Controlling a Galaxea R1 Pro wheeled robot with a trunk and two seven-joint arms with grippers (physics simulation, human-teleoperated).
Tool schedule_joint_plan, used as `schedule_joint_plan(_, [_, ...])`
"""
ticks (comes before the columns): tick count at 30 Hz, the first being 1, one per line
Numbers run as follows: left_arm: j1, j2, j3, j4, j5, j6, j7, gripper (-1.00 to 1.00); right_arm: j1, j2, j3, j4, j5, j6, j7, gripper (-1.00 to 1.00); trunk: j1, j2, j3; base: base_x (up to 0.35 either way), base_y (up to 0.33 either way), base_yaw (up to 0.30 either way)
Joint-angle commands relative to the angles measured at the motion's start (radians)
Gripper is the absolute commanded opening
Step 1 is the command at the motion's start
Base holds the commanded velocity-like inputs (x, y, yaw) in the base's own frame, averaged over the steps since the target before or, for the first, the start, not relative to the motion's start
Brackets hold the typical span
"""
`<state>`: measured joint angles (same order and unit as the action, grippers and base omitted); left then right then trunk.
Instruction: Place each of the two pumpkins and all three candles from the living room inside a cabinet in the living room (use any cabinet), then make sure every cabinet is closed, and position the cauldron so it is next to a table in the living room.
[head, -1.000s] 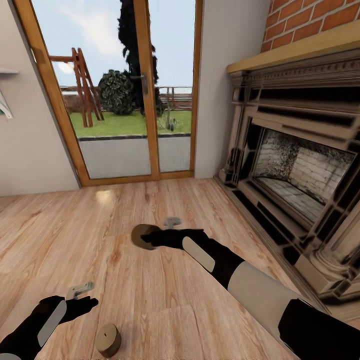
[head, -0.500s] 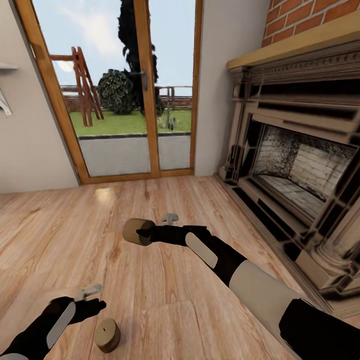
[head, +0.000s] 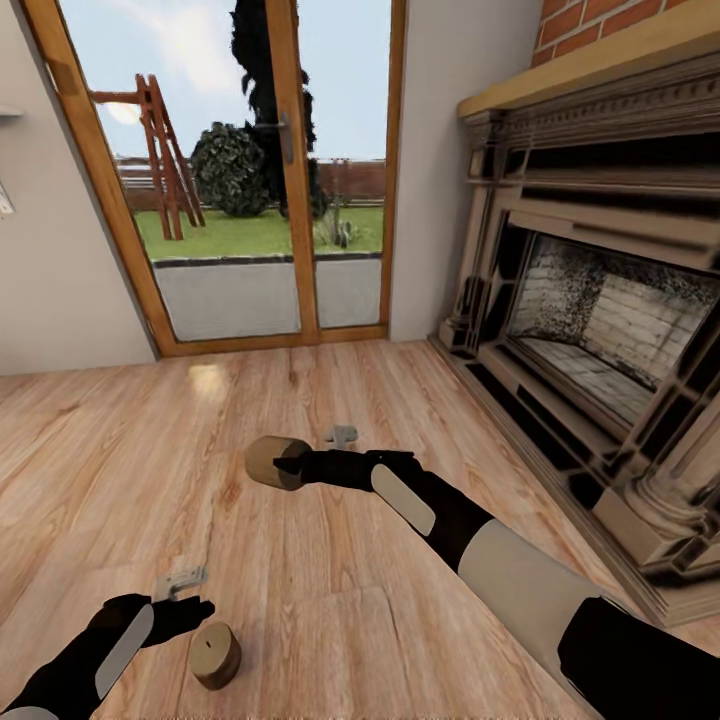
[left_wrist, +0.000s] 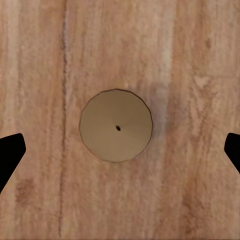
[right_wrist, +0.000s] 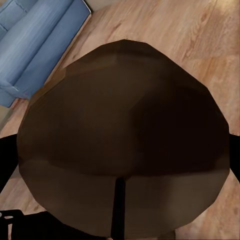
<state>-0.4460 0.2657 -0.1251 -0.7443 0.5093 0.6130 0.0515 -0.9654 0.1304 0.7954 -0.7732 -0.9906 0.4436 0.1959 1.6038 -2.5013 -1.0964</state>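
One beige candle (head: 268, 461) is held off the plank floor, tipped on its side, with my right gripper (head: 285, 466) shut on it. In the right wrist view that candle (right_wrist: 125, 145) looms dark and very close between the fingers. A second candle (head: 215, 655) stands upright on the floor near me. My left gripper (head: 192, 608) hovers just over it, open. Seen through the left wrist camera, this candle (left_wrist: 116, 126) with its wick dot lies between the spread black fingertips (left_wrist: 11, 157), untouched.
A brick fireplace (head: 600, 330) with a stepped hearth runs along the right side. Wood-framed glass doors (head: 240, 200) stand ahead, with a grey wall at the left. A blue sofa (right_wrist: 35, 40) shows beyond the held candle. Light wood floor (head: 330, 620) spreads all around.
My right gripper has lifted its candle slightly and swung it left, turning it onto its side. The left gripper has slid right, closer over the floor candle. The head camera has tilted slightly.
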Motion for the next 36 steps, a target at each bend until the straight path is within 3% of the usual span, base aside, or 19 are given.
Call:
schedule_joint_plan(1, [0.000,0.001,-0.005,-0.001,0.008,-0.003,0.005,1.00,-0.001,0.000,0.001,0.000,-0.005,0.003,0.002,-1.00,0.000,-0.001,-0.005,0.000,0.000,0.000])
schedule_joint_plan(36, [0.000,0.001,-0.018,-0.001,0.008,-0.013,0.005,1.00,-0.001,0.000,0.001,0.004,0.006,-0.008,-0.003,-1.00,0.016,-0.009,-0.140,0.000,0.000,0.000])
